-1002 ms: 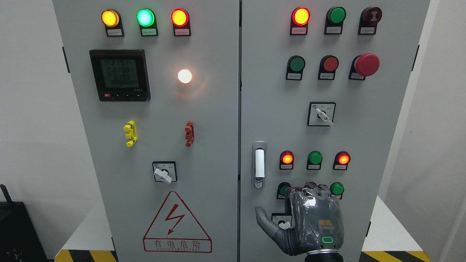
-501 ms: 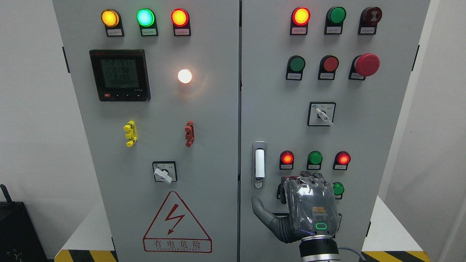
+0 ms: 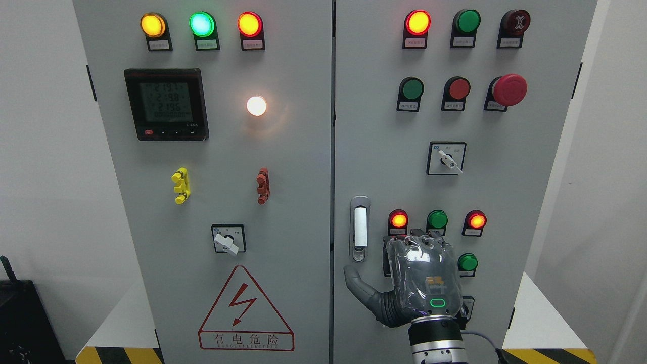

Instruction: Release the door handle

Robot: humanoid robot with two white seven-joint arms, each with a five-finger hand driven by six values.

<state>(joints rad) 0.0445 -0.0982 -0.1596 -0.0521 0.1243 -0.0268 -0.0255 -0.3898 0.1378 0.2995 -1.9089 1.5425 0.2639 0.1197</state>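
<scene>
The grey cabinet is filling the view, its two doors closed. On the right door, the door handle is sitting upright at the door's left edge, with nothing gripping it. The right hand is hovering just below and right of the door handle, back toward the camera, thumb splayed toward the door handle and apart from it; the other fingers are hidden, so I cannot tell whether they are curled
</scene>
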